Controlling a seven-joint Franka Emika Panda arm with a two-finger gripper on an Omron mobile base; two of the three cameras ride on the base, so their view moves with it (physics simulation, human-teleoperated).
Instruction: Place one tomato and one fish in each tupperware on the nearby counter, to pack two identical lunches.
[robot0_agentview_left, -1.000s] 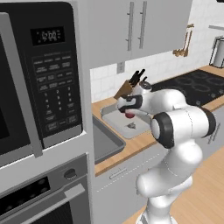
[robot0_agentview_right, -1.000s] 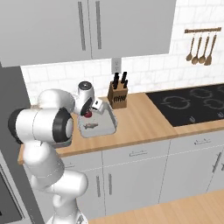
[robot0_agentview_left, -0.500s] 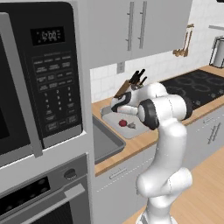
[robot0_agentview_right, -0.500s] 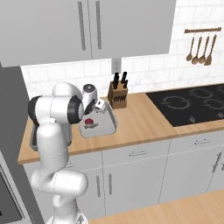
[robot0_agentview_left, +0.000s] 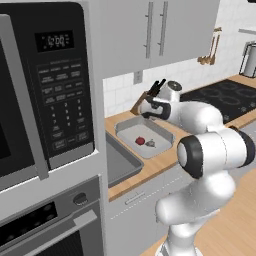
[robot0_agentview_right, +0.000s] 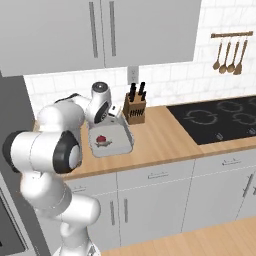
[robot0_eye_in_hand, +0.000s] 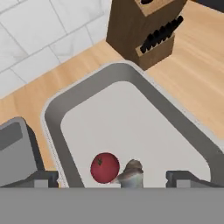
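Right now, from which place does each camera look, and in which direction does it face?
Left base view: behind the arm on its left, facing the counter; the white arm rises at lower right.
Right base view: behind the arm on its right, facing the same counter; the arm rises at lower left.
Hand view: on the hand, looking down into the lighter tupperware; the open gripper shows its two tips at the bottom.
All three share the tomato, the fish and the knife block.

A glossy red tomato and silvery-grey fish lie in the light grey tupperware on the light-brown counter.
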